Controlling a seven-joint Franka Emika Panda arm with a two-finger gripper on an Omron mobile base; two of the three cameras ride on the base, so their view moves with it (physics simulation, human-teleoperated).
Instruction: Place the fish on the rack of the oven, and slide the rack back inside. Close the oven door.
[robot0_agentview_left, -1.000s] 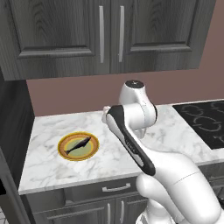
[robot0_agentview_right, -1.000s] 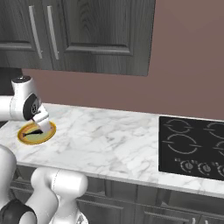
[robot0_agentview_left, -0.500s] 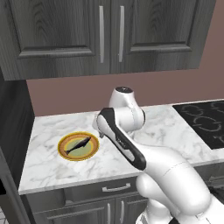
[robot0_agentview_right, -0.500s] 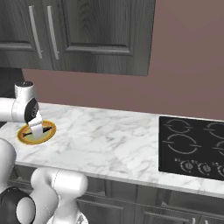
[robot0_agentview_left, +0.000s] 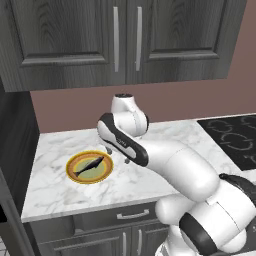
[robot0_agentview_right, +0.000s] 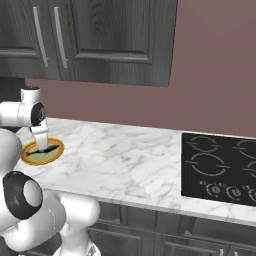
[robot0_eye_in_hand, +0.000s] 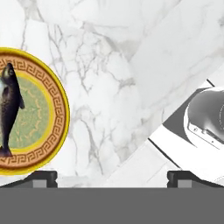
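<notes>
— One thing matters: where does the small dark grey-black fish (robot0_eye_in_hand: 9, 107) lie from the two-finger gripper (robot0_eye_in_hand: 112, 177)?
— Off to one side, on the round yellow-orange plate (robot0_eye_in_hand: 59, 116) on the white marble counter (robot0_agentview_left: 145, 170) — its long axis runs square to the line between the fingertips.
— And the jaws?
— Spread wide, holding nothing — over bare marble beside the plate.
</notes>
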